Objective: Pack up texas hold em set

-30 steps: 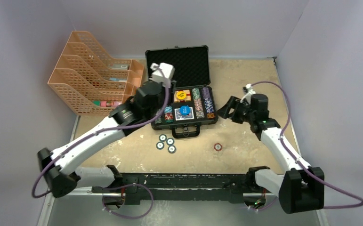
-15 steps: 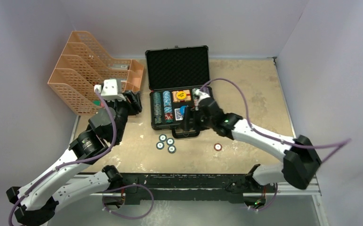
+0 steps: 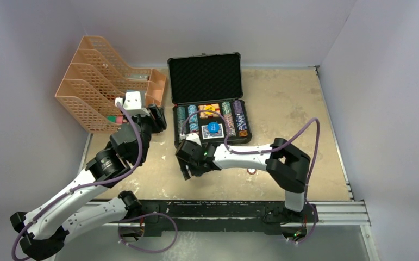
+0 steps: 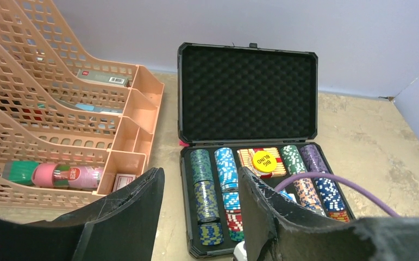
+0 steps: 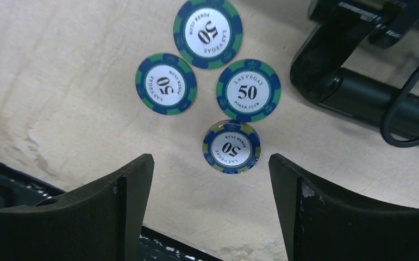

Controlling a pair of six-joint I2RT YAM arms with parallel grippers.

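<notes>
Case point(image 4: 248, 87): open, chip rows point(image 4: 224, 187) inside.
Right gripper point(image 5: 211, 161): spread wide above four loose chips point(image 5: 247, 90), holding nothing.
Left gripper point(image 4: 200, 176): parted, empty, beside orange organiser point(image 4: 60, 109).

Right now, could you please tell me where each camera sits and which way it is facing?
Top external: fixed above and behind the bases, looking down on the tan table; left arm and right arm show.
Left wrist: on the left arm, facing forward at the open black foam-lined case and orange mesh file organiser; left gripper open below.
Right wrist: on the right arm, facing down at four round blue-green poker chips; right gripper open below.
Shared: top and left wrist both show case and organiser.
</notes>
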